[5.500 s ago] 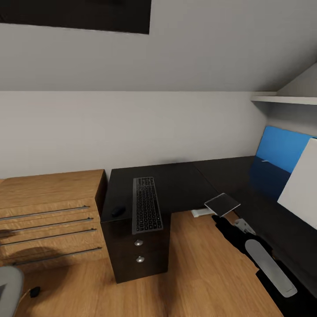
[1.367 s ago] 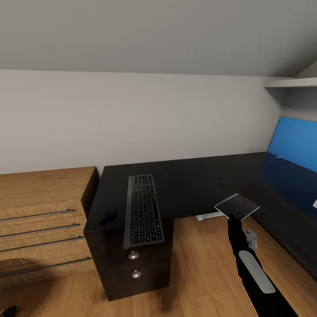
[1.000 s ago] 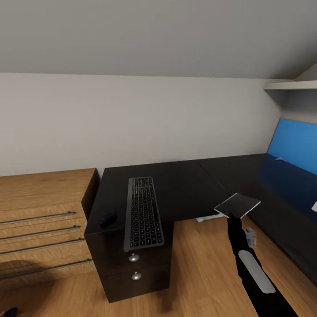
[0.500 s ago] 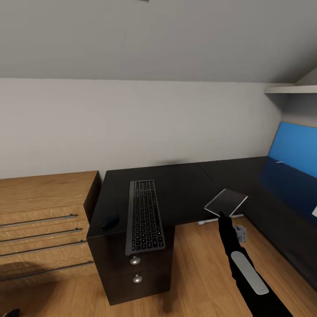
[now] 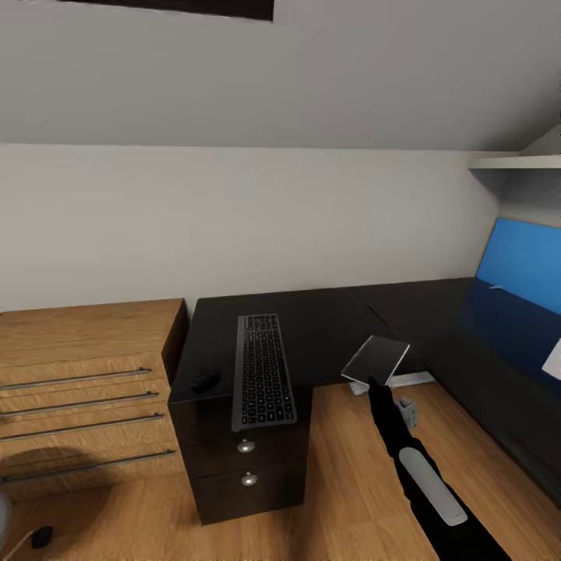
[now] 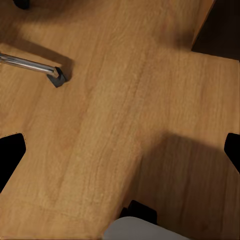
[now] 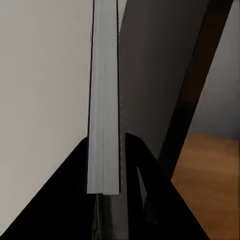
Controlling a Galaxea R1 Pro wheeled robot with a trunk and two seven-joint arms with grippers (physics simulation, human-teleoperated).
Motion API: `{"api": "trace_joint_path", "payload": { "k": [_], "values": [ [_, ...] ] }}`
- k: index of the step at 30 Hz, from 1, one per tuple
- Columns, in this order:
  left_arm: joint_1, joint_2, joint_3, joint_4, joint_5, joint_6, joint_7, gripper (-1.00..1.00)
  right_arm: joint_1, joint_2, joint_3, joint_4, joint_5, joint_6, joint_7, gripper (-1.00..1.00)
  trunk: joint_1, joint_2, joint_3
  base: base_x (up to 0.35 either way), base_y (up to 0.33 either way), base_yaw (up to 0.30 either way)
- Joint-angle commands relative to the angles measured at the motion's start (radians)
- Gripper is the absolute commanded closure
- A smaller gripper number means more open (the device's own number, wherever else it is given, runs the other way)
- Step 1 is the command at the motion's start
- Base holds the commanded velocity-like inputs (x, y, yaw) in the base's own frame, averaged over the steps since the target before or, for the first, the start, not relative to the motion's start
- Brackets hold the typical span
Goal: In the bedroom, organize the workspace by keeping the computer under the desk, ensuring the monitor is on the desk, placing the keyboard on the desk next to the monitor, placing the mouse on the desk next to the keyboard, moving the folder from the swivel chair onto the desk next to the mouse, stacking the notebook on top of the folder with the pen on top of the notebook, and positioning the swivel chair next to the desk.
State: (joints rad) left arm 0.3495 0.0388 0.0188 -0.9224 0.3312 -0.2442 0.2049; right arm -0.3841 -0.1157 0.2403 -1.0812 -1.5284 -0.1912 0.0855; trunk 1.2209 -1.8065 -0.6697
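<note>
The black desk (image 5: 327, 327) carries the keyboard (image 5: 263, 370) lengthwise on its left wing, over the drawer unit (image 5: 245, 460). The mouse (image 5: 206, 380) lies just left of the keyboard. My right gripper (image 5: 372, 382) is shut on a thin grey notebook (image 5: 376, 360), held tilted at the desk's inner edge, right of the keyboard. In the right wrist view the notebook (image 7: 104, 100) shows edge-on between the fingers (image 7: 142, 170). My left gripper (image 6: 120, 155) hangs open over the wooden floor, near a chrome leg and caster of the swivel chair (image 6: 30, 64).
A light wooden drawer cabinet (image 5: 78, 366) stands against the desk's left end. A bright blue panel (image 5: 518, 261) stands at the far right of the desk, below a wall shelf (image 5: 514, 162). A pale panel's corner (image 5: 552, 360) shows at the right edge.
The head camera has shifted. My right arm has carried the notebook left, closer to the keyboard, and tipped it more upright. Keyboard and mouse have stayed put on the desk.
</note>
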Motion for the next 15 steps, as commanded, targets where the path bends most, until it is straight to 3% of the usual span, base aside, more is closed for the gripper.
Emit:
{"api": "trace_joint_path", "payload": {
  "k": [1, 6, 11, 15],
  "values": [
    [0.0, 0.001, -0.002, -0.001, 0.008, -0.003, 0.002, -1.0, -0.001, -0.001, 0.005, 0.001, -0.014, 0.007, 0.005, 1.0, 0.0, 0.0, -0.001, -0.152, 0.0, 0.005],
    [0.0, 0.0, -0.002, -0.001, 0.008, -0.003, 0.002, -1.0, -0.001, 0.001, 0.006, 0.002, -0.072, 0.085, 0.004, 1.0, 0.0, 0.0, -0.001, -0.059, 0.0, 0.002],
    [0.0, 0.0, -0.002, -0.001, 0.008, -0.003, 0.002, -1.0, -0.001, 0.002, 0.007, 0.003, -0.189, 0.125, 0.005, 1.0, 0.0, 0.0, -0.001, -0.013, 0.0, 0.0],
    [0.0, 0.0, -0.002, -0.001, 0.008, -0.003, 0.002, -1.0, -0.001, 0.003, 0.009, 0.003, -0.247, 0.136, 0.007, 1.0, 0.0, 0.0, -0.001, -0.004, 0.0, 0.0]
  ]
}}
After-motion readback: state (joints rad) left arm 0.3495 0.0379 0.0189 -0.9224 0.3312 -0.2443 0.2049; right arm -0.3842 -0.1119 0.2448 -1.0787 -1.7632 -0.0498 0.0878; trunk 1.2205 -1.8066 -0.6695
